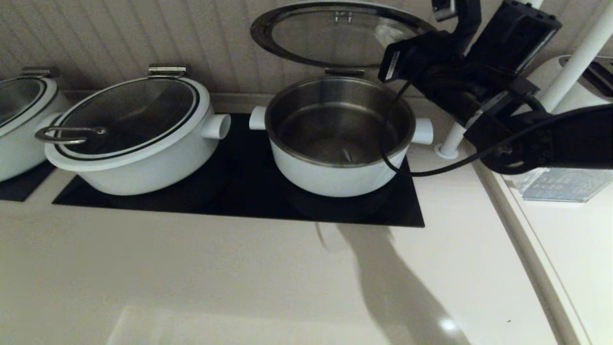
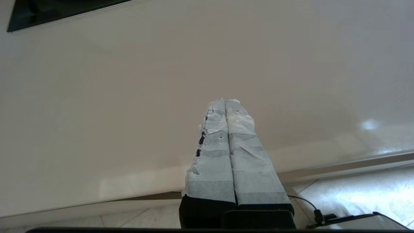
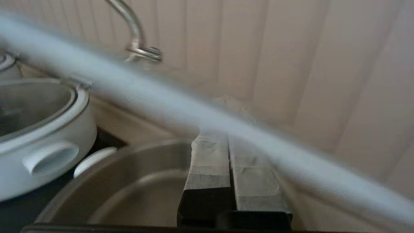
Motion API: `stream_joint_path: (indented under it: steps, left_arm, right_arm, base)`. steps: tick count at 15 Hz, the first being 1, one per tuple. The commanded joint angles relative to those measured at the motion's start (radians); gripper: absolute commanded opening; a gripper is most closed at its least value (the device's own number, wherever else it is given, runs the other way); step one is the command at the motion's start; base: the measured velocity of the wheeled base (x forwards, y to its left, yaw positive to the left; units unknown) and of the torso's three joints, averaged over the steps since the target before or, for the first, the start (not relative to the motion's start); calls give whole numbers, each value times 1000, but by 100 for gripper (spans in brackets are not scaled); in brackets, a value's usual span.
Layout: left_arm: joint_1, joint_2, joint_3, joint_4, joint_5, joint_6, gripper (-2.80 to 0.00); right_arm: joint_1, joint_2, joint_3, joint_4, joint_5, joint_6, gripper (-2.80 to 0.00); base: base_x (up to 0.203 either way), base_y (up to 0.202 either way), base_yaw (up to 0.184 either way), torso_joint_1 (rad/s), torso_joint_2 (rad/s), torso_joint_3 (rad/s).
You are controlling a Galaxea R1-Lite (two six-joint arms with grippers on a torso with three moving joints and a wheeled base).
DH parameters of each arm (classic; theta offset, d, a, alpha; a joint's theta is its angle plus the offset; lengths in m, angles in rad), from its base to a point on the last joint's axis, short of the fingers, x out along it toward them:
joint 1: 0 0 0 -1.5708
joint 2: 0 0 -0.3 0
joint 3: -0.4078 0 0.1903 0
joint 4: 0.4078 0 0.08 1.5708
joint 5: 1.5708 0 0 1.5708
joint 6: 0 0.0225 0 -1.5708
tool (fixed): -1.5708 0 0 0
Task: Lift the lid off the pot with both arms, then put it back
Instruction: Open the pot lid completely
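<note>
The white pot [image 1: 340, 143] stands open on the black cooktop [image 1: 239, 196], its steel inside showing; it also shows in the right wrist view [image 3: 129, 181]. The glass lid [image 1: 330, 36] is held up above the pot's back, tilted on edge near the wall. My right gripper [image 1: 389, 34] is at the lid's right rim. In the right wrist view its fingers [image 3: 226, 103] are pressed together, and the lid's white rim [image 3: 181, 111] lies across them. The lid's steel handle [image 3: 134, 32] shows beyond. My left gripper [image 2: 225, 102] is shut and empty over bare counter, out of the head view.
A wider white pot with a loop-handled lid [image 1: 129, 129] stands left of the open pot, and another pot [image 1: 19, 120] at the far left. A white pole [image 1: 570, 72] and a clear box [image 1: 560, 184] stand at the right. The panelled wall is close behind.
</note>
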Motion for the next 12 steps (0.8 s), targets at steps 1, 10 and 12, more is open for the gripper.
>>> stream_joint_path:
  steps: [1, 10, 12]
  left_arm:
    - [0, 6, 4, -2, 0, 1, -280]
    - [0, 6, 5, -2, 3, 28, -280]
    - [0, 6, 6, -2, -12, -1, -280]
  right_arm:
    - [-10, -14, -34, 5, 1, -3, -280]
    - [-38, -14, -92, 31, 1, -4, -280]
    - [-39, -14, -91, 31, 2, -4, -280]
  base:
    - [0, 0, 0, 0, 0, 0]
    - [0, 0, 0, 0, 0, 0]
    - [0, 0, 0, 0, 0, 0]
